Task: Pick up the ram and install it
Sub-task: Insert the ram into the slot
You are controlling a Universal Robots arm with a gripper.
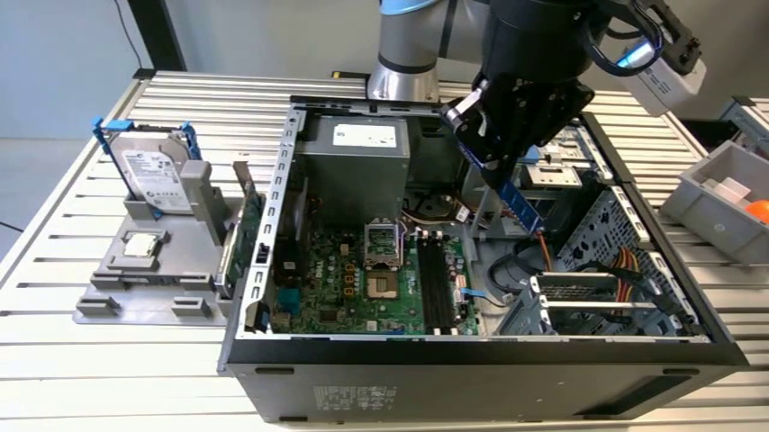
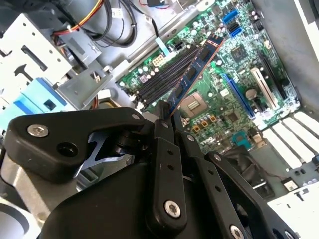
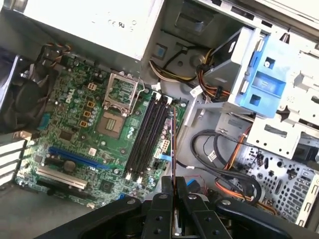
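The ram (image 1: pixel 523 205) is a thin blue stick with black chips, and my gripper (image 1: pixel 487 157) is shut on it near its middle. It hangs tilted above the open computer case (image 1: pixel 258 270), to the right of the motherboard in the exterior view. In the second wrist view the ram (image 2: pixel 197 64) reaches out from the gripper (image 2: pixel 167 113) over the long black memory slots (image 2: pixel 164 74), not touching them. In the first wrist view the ram (image 3: pixel 172 144) shows edge-on, just beside the slots (image 3: pixel 147 134), rising from the gripper (image 3: pixel 173 188).
A hard drive (image 1: pixel 157 175) stands in a grey holder (image 1: pixel 144 270) at the exterior view's left of the case. A green card (image 1: pixel 248 225) leans by the case wall. Inside are the power supply (image 1: pixel 355 148), cables (image 1: pixel 601 265) and a blue drive cage (image 3: pixel 259 79). A grey bin (image 1: pixel 721 202) stands at the right.
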